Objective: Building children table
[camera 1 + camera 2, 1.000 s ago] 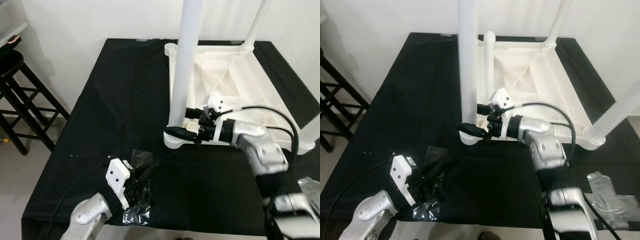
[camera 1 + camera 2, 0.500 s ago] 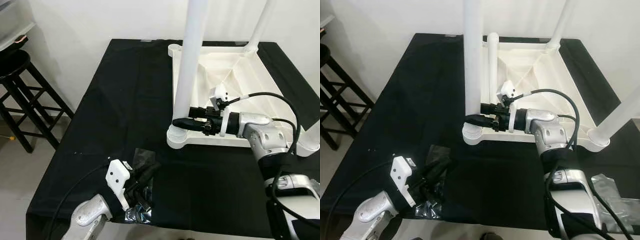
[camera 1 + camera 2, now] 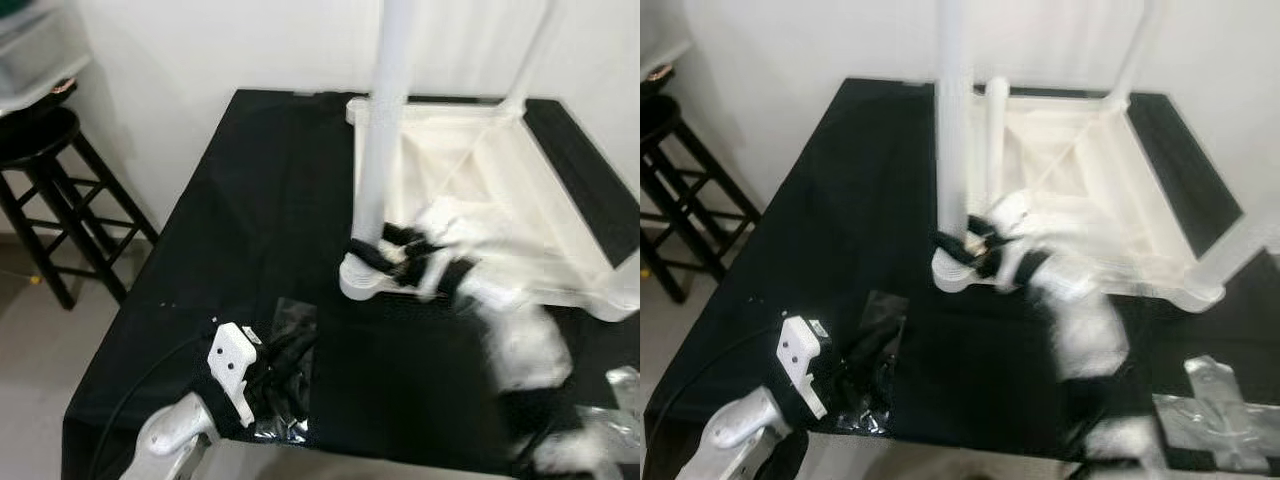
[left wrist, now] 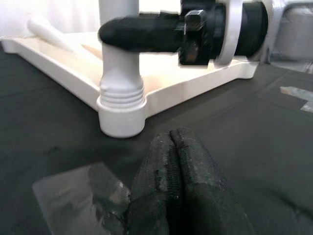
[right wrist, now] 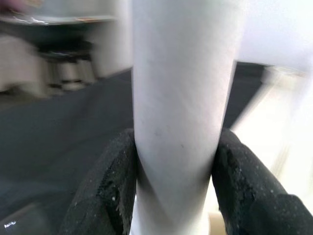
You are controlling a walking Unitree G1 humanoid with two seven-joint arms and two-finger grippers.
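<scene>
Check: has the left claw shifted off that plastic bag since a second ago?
No. The left claw still rests shut at the plastic bag; the camera itself moved.

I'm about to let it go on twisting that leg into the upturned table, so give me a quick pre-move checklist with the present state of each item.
1. Right pincer clamped on the white leg, a finger on each side: ok.
2. Leg standing upright in the corner socket of the tabletop: ok.
3. Leg fully seated: cannot tell; its ribbed collar shows above the socket.
4. Left pincer shut, resting clear of the leg beside the plastic bag: ok.
5. Head views sharp enough to track the right arm: not ok, blurred.
</scene>
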